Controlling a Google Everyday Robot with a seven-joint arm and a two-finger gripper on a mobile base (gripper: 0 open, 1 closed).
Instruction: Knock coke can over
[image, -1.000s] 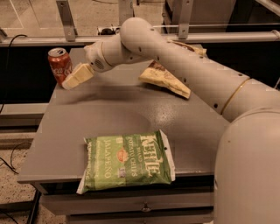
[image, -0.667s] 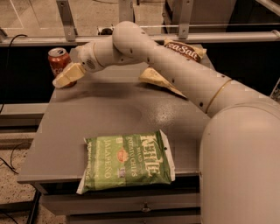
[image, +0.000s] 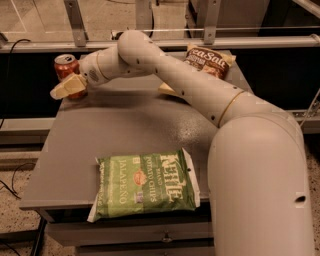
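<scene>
The coke can (image: 65, 66) is a small red can with a silver top. It stands upright at the far left corner of the grey table (image: 120, 127). My gripper (image: 56, 92) reaches in from the right, low in front of the can. Its cream fingers (image: 70, 86) are still mostly open and empty and lie against the can's lower part, hiding the base. The white arm stretches across the table from the lower right.
A green Kettle jalapeño chip bag (image: 145, 189) lies flat near the table's front edge. A brown sea-salt chip bag (image: 209, 60) stands at the back right. A yellowish packet (image: 167, 90) is mostly hidden behind my arm. A metal rail runs behind the table.
My gripper has swung left across the back of the table and now sits in front of the can's lower part. The can still stands upright.
</scene>
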